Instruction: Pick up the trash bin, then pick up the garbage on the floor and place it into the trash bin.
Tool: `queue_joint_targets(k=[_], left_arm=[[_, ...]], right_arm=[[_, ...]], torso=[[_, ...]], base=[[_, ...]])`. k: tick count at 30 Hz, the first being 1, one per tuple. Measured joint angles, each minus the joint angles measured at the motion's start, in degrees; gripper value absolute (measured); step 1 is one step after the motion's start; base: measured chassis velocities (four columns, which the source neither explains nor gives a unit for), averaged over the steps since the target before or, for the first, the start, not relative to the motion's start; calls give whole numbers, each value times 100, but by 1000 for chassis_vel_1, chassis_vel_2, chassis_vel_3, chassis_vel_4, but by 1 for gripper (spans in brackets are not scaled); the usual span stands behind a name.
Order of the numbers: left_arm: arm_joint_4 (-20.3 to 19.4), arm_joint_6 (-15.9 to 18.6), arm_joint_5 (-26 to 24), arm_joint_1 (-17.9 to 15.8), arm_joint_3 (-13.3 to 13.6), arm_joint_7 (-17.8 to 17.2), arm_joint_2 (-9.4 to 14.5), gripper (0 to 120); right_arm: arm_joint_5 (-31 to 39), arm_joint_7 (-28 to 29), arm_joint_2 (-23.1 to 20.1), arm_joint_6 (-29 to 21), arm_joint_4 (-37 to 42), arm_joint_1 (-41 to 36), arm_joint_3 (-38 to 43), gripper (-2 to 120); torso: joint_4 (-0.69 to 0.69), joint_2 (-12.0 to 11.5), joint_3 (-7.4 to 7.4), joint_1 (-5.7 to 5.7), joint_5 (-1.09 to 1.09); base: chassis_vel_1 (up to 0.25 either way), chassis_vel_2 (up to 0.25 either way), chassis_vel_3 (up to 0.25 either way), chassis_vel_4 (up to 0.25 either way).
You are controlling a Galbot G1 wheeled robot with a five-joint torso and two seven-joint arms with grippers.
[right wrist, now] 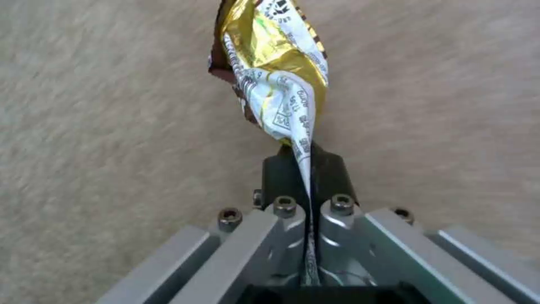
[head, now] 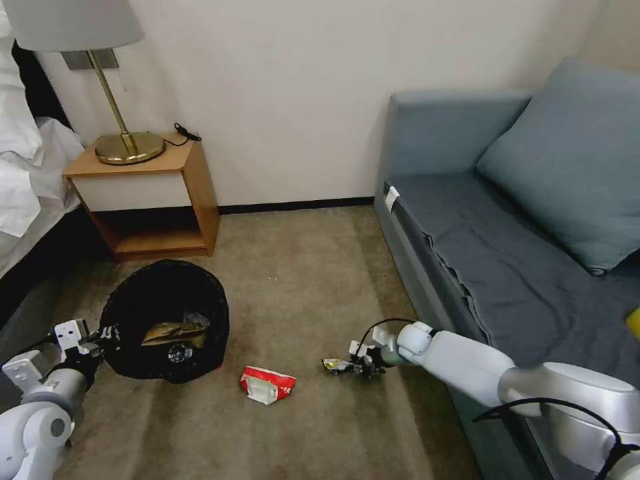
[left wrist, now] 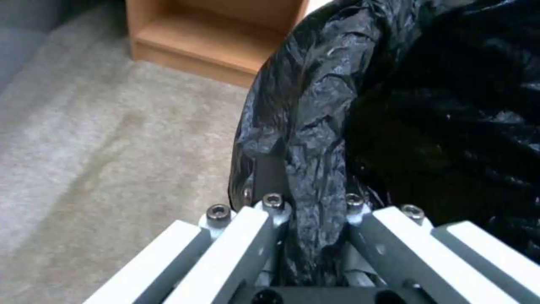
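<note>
Three things stand out against the carpet in our head view: the trash bin (head: 167, 320) by the nightstand (head: 147, 200), its rim clamped in our left gripper (head: 100, 337); the red-white wrapper (head: 267, 385) lying beside it; the dark-gold wrapper (head: 333, 365) pinched in our right gripper (head: 360, 363) near the sofa (head: 467, 253).

Our left wrist view has both fingers (left wrist: 270, 169) closed on the black bag-lined rim (left wrist: 315, 139).

Our right wrist view has the pads (right wrist: 329, 177) shut on the wrapper's tail (right wrist: 276, 80).
</note>
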Motion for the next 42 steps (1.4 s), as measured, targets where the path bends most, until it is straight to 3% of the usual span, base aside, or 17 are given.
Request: queue_joint_targets(k=[5, 7, 12, 19, 25, 33, 35, 42], left_arm=[[53, 17, 41, -79, 243, -14, 53, 2], [16, 69, 71, -144, 429, -77, 63, 2], [-62, 154, 91, -227, 623, -152, 67, 2], [-61, 173, 187, -177, 722, -160, 36, 2], [-182, 176, 192, -46, 733, -162, 29, 2], [-298, 179, 213, 51, 758, -165, -3, 2], [-372, 196, 227, 85, 803, -187, -27, 2], [-547, 274, 238, 123, 935, -278, -67, 2]], right_arm=[[118, 203, -251, -146, 430, 67, 375, 0], [332, 453, -619, -324, 1078, 72, 847, 0], [519, 800, -1072, -468, 2145, 69, 1463, 0], [667, 1289, -1246, -527, 3274, -163, 2374, 0], [1197, 1907, -1298, -625, 4443, -247, 2951, 0], [1936, 2483, -1285, -640, 5618, 56, 2796, 0], [2268, 2751, -1207, -643, 6149, 233, 2550, 0], [2554, 3040, -962, -636, 6683, 547, 1766, 0]], torso=[[2, 0, 0, 0, 0], [0, 0, 0, 0, -1], [-1, 0, 0, 0, 0], [0, 0, 0, 0, 0], [-1, 0, 0, 0, 0], [1, 0, 0, 0, -2], [0, 0, -1, 0, -3], [1, 0, 0, 0, -2]], base=[[0, 0, 0, 0], [0, 0, 0, 0], [0, 0, 0, 0], [0, 0, 0, 0], [0, 0, 0, 0], [0, 0, 0, 0], [0, 0, 0, 0], [0, 0, 0, 0]])
